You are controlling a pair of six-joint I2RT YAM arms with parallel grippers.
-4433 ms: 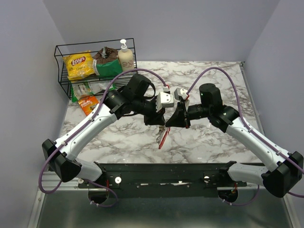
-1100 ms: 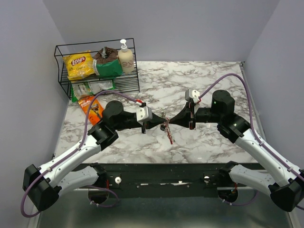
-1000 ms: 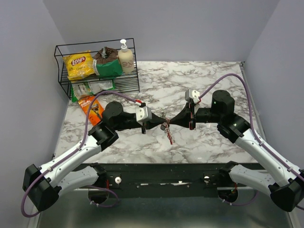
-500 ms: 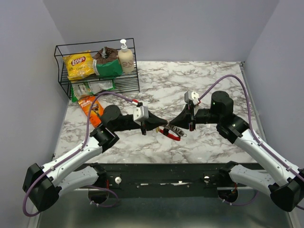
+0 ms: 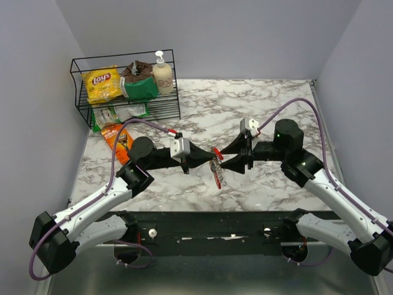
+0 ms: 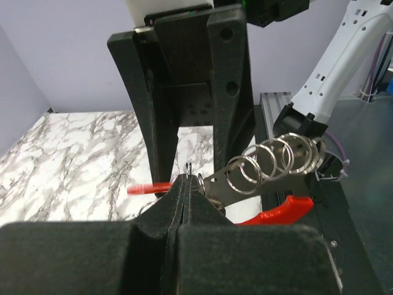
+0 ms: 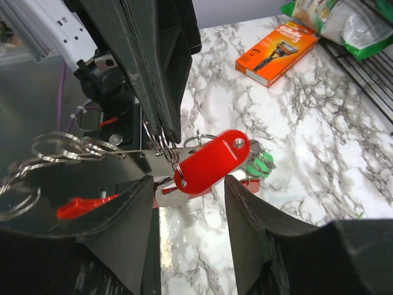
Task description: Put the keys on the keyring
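Observation:
The keyring (image 5: 216, 169) hangs above the marble table (image 5: 270, 104) between both arms, a bunch of silvery rings (image 6: 270, 158) with a thin red curved part (image 6: 277, 212). My left gripper (image 5: 207, 158) is shut, pinching one silver ring at its tips (image 6: 186, 179). On the bunch hang a red oval plastic head (image 7: 212, 163) and a green-headed key (image 7: 261, 166). My right gripper (image 7: 187, 182) faces the left one with its fingers (image 7: 123, 227) spread wide. The red head hangs just beyond them, and they touch nothing.
A black wire basket (image 5: 126, 86) at the back left holds a chips bag, green packets and a soap bottle (image 5: 162, 72). An orange box (image 5: 116, 136) lies in front of it. A black rail (image 5: 209, 224) runs along the near edge.
My right gripper has opened and let go of the bunch. The keyring now dangles from the left gripper alone, hanging straighter than half a second ago.

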